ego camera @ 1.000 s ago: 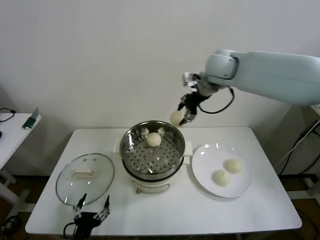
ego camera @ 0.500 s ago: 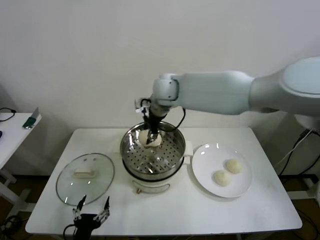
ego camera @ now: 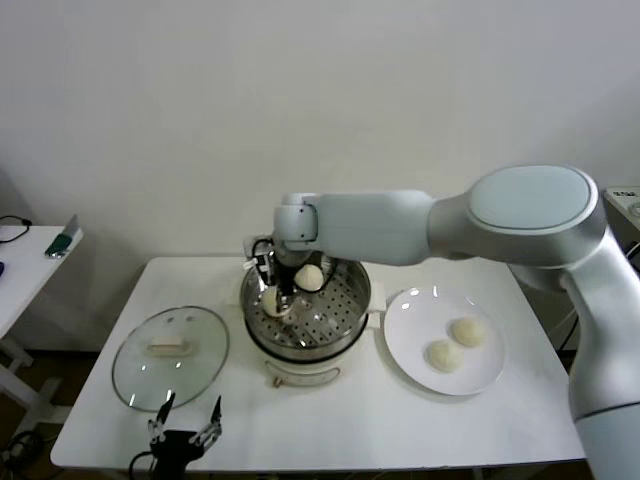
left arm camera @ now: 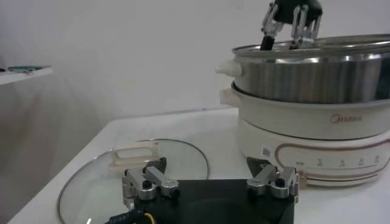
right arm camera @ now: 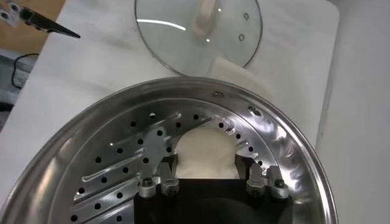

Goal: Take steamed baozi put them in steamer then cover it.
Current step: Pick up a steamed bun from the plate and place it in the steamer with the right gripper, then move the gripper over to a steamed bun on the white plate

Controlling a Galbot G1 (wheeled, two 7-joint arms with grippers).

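My right gripper reaches down into the steamer, at the left side of its perforated tray. It is opening around a baozi, which is still between both fingers; the bun sits on the tray. A second baozi lies at the back of the tray. Two more baozi rest on the white plate to the right. The glass cover lies flat on the table to the steamer's left. My left gripper stands open at the table's front edge, near the cover.
The steamer's white base stands just beyond the left gripper. A low side table with a teal object stands off the left end. A white wall runs behind the table.
The right arm has swung from above the steamer's back right rim down into the pot, carrying the baozi to the tray's left side. The left gripper has stayed put.
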